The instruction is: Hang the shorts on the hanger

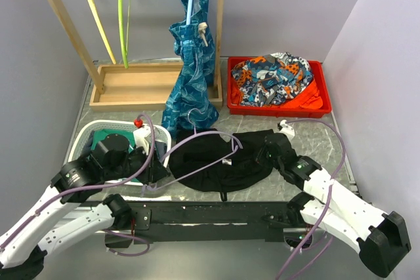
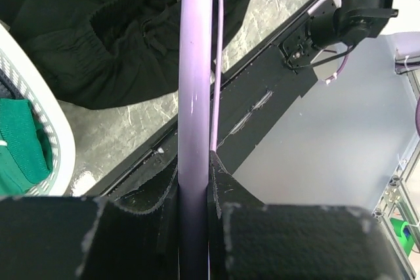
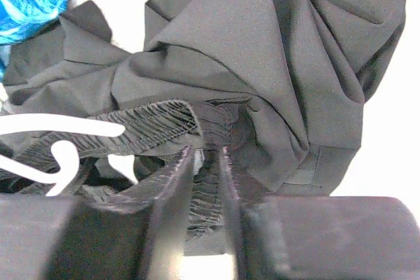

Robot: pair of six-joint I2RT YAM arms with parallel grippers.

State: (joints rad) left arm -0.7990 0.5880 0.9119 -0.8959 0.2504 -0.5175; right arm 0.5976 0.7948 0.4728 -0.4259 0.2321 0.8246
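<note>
At the left edge of the table we note a white basket with a green item inside, and the left gripper sits near its right rim. Its jaws are clamped on the hanger, whose lavender bar runs straight out between the 2 fingers in the left wrist view. Behind, on the wooden rack, hang 1 yellow hanger and 1 lime-green hanger, with a teal patterned garment further right. The lavender hanger extends rightward from the grip and lies across the shorts. These rest crumpled on the table at centre, between the 2 arms and in front of the teal garment. At the right edge of the shorts we find the right gripper; its jaws stand close together with the gathered elastic waistband pinched between them. Whether the hanger passes inside the shorts or merely over them we cannot tell. At the far right rear sits a red tray holding orange-and-blue patterned clothes.
</note>
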